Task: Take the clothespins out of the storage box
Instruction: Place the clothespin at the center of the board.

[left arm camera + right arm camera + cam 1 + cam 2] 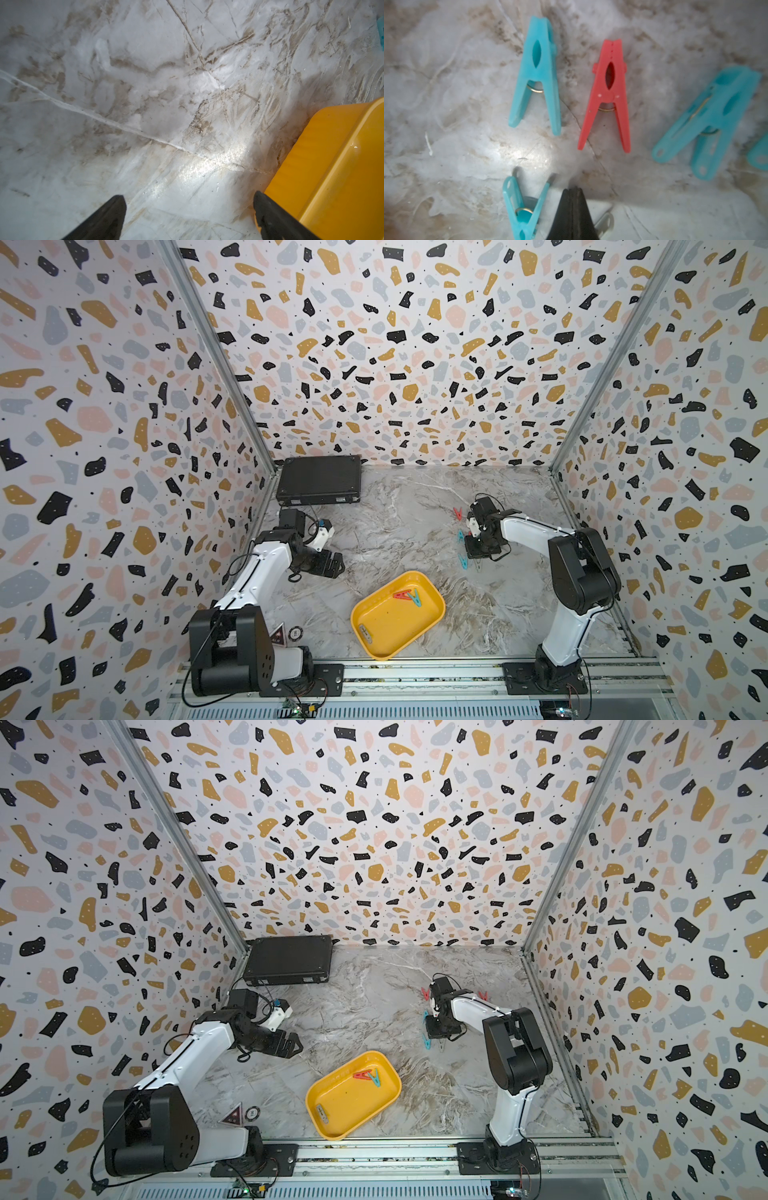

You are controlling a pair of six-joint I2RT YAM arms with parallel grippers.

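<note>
While two clothespins (pixel 409 596) lie touching in the storage box (pixel 386 626) | others on the counter (pixel 395 522) | left gripper (pixel 189 196) open, right gripper (pixel 573 190) closed, empty | risk: pinching one may drag its neighbour.

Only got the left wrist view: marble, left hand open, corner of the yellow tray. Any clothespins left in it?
Observer: Three, a red clothespin and a teal clothespin, touching, at the far end of the storage box, and a grey one at the other end.
Operator: Right hand?
Observer: The right hand is shut with nothing between its fingers, just above the table.
Operator: What's under it?
Observer: Loose clothespins, teal and red, plus a pale grey clothespin partly hidden behind the hand.
</note>
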